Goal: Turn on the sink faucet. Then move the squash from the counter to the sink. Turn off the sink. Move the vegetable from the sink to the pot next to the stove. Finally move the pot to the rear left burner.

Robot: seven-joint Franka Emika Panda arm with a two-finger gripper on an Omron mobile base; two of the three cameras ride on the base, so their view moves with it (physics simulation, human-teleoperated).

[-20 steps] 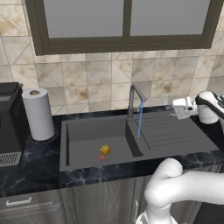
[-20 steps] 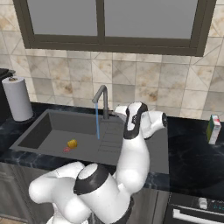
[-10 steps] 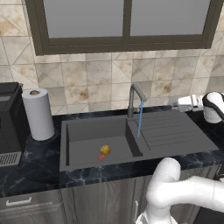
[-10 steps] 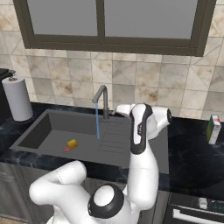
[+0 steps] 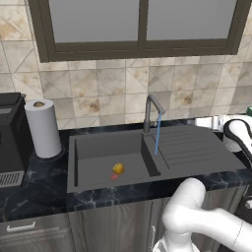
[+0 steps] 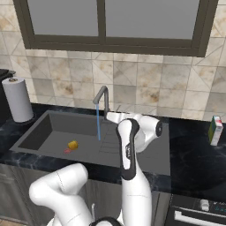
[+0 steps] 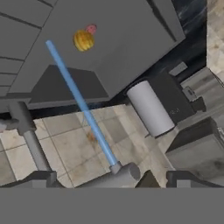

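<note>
The sink faucet point(image 5: 149, 110) stands behind the sink point(image 5: 88, 147) and a blue stream of water runs from its spout. On the basin floor, beside the red drain mark, lies the yellow squash point(image 5: 118, 169) point(image 6: 73, 144) point(image 7: 83, 40). My gripper point(image 6: 112, 116) is open just right of the faucet point(image 6: 103, 98), level with its top. In the hand view the fingertips point(image 7: 178, 177) stand wide apart with the spout end point(image 7: 119, 173) low between them, not touching it. The pot is out of view.
A paper towel roll point(image 5: 43, 128) and a black coffee machine point(image 5: 11, 140) stand on the counter point(image 5: 44, 179) left of the sink. A small carton point(image 6: 215, 130) stands on the counter at the right. The stove front with knobs point(image 6: 198, 212) shows at lower right.
The arm has swung around, so its forearm now stands upright in front of the drainboard. The hand stays by the faucet, open. Water keeps running and the squash has not moved.
</note>
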